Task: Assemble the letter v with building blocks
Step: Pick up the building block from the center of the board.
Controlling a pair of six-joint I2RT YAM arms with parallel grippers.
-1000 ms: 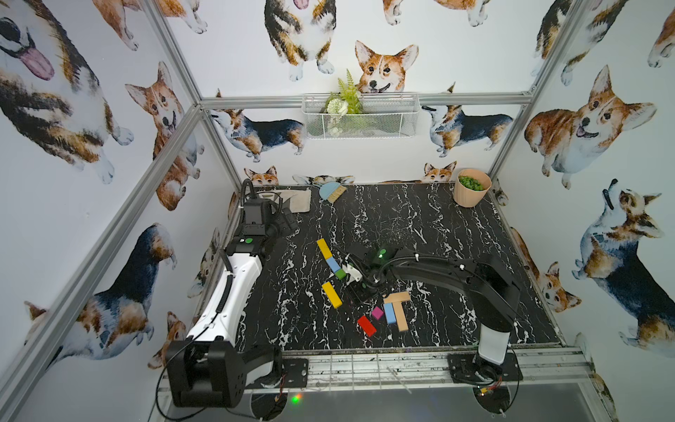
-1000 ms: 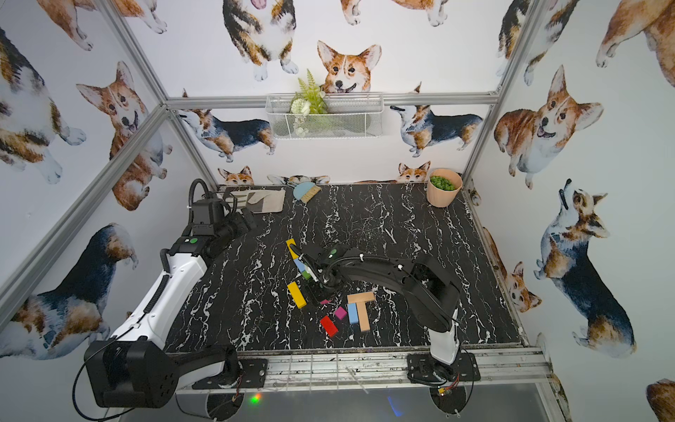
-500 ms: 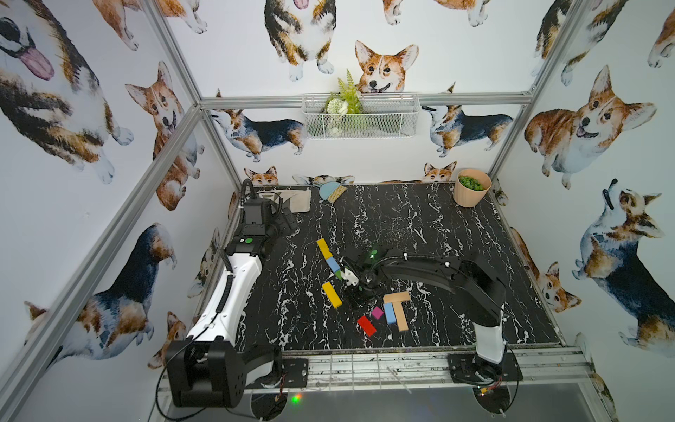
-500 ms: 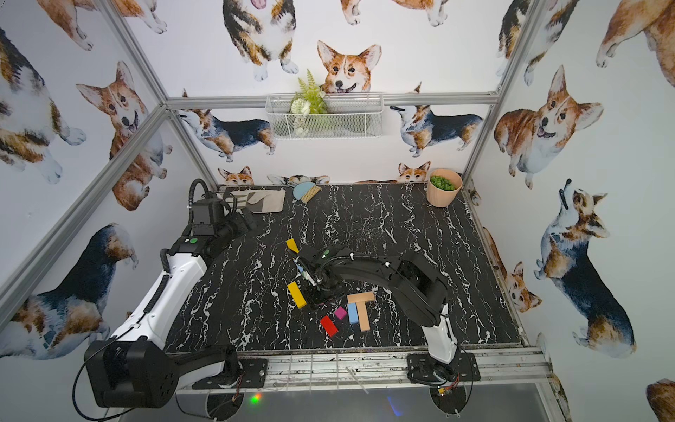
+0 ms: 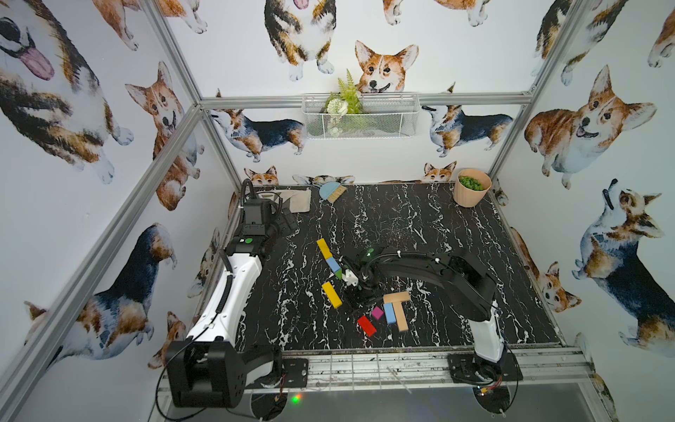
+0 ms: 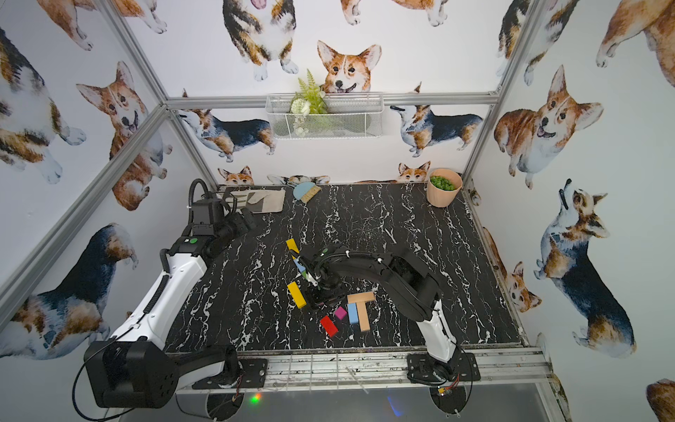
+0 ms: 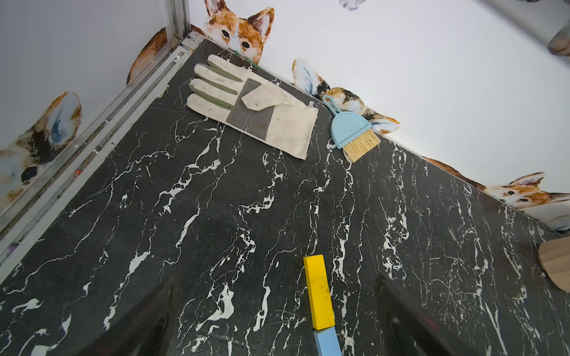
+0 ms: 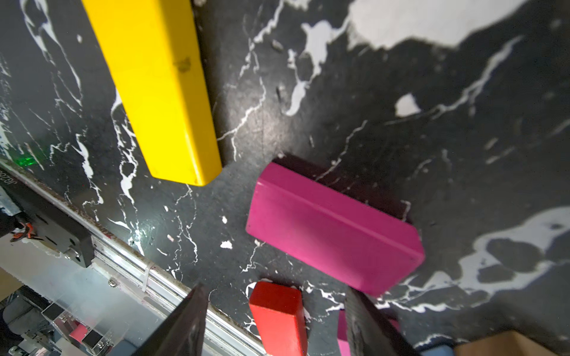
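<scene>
**Right arm folds in over the blocks; the blocks stay put**

Compared with a second ago, the right arm's elbow sits closer to the middle of the table (image 5: pixel 438 237), and its wrist is slightly nearer the left arm's side. Over the last half second it barely shifts. The right gripper (image 8: pixel 275 287) points down at the front of the block cluster, jaws spread and holding nothing. In its wrist view a magenta bar (image 8: pixel 333 228) lies flat just beyond the fingers (image 8: pixel 185 326). The near yellow block (image 8: pixel 154 86) lies beside that bar without touching it, and the red block (image 8: pixel 277 317) shows through the gap between the fingers.

Every block lies where it did. In both top views the far yellow block (image 5: pixel 324 247), a blue stub (image 5: pixel 333 264) and a green block (image 5: pixel 338 273) form a slanting row mid-table, end to end. The near yellow block lies apart from the row, closer to the front edge. On the robot's right of the gripper, two tan bars (image 5: pixel 397 297) make a T. A blue bar (image 5: pixel 389 313) lies against its stem, with a magenta stub (image 5: pixel 377 313) just beside it. The red block lies nearest the front.

The left arm is unchanged, near the back corner. The left gripper (image 7: pixel 277 279) is empty with its jaws wide apart, and faces a glove (image 7: pixel 253 104) and a brush (image 7: pixel 351 129).
</scene>
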